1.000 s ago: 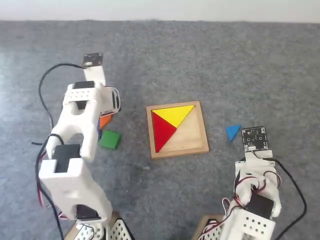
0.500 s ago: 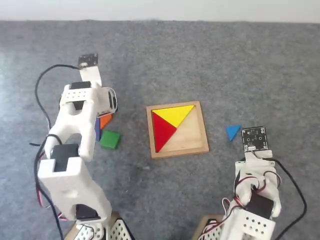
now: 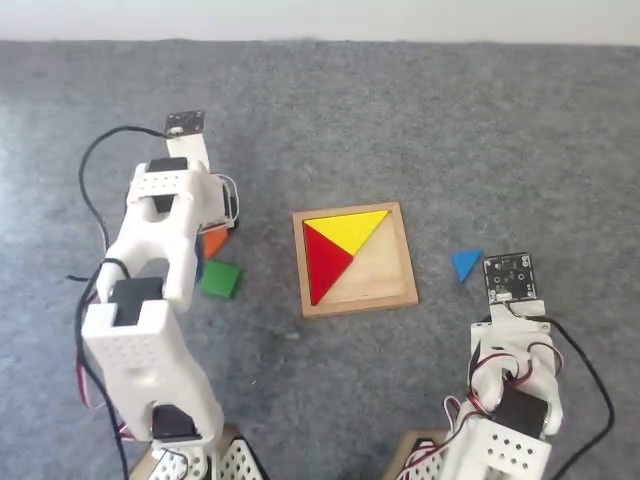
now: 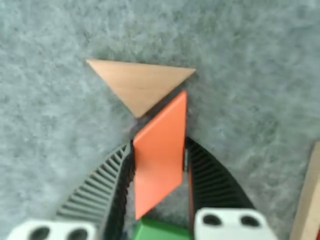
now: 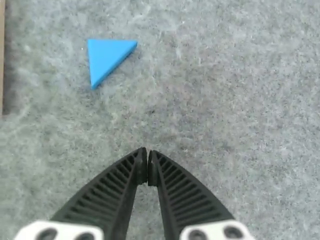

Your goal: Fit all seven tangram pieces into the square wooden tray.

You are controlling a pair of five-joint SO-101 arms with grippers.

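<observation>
The square wooden tray (image 3: 400,290) lies mid-table with a yellow triangle (image 3: 350,228) and a red triangle (image 3: 325,262) in its far and left parts. In the left wrist view my left gripper (image 4: 159,145) is closing on an orange parallelogram (image 4: 159,150), one finger at each long side. A tan wooden triangle (image 4: 140,82) lies just beyond the orange tip, and a green square (image 4: 159,230) sits behind it. From above, the orange piece (image 3: 213,241) peeks out under the left arm, with the green square (image 3: 219,279) beside it. A blue triangle (image 5: 107,57) lies ahead of my right gripper (image 5: 147,152), which is shut on nothing.
Grey carpet covers the table. The blue triangle (image 3: 465,263) lies right of the tray, close to the right arm's wrist (image 3: 508,278). A sliver of a dark blue piece (image 3: 198,268) shows beside the left arm. Open carpet lies beyond the tray.
The left arm's wrist shifted a little sideways and came down a little at the orange piece. The right arm and the tray pieces have not moved.
</observation>
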